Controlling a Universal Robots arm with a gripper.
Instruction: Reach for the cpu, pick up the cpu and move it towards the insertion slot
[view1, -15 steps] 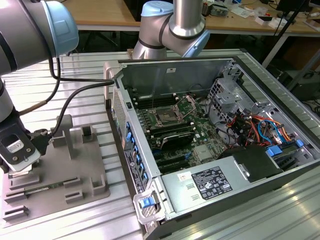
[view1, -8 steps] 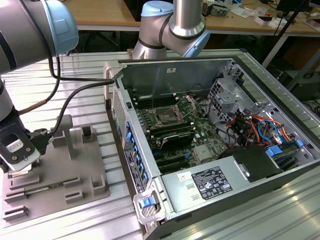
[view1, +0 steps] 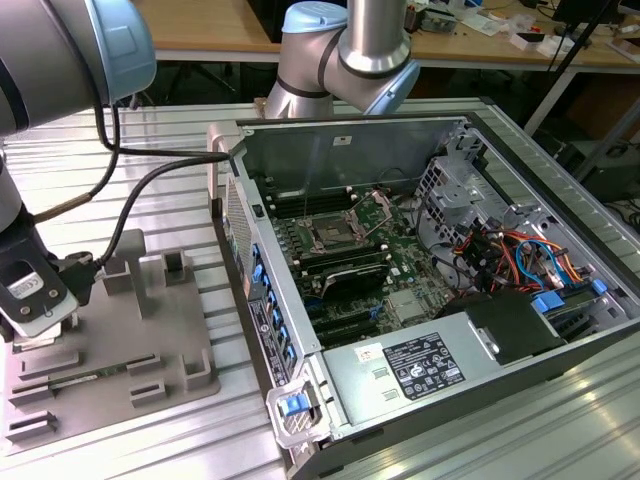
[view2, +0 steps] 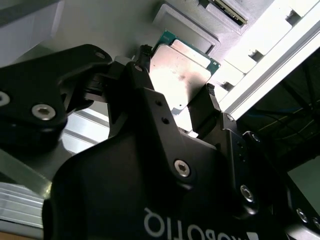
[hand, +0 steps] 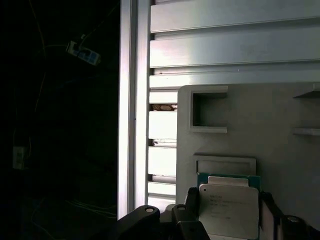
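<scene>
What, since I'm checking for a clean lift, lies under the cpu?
The grey tray lies beneath the cpu in the first wrist view. The patch directly under it is covered, so contact cannot be judged.

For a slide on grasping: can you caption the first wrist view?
End effector closed on the cpu at the grey tray, slatted aluminium table beyond.

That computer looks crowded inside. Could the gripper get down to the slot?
Probably yes. The case is open on top and nothing lies over the slot. The gripper, seemingly closed on the cpu, is over the tray at the exterior view's left, outside the case.
</scene>
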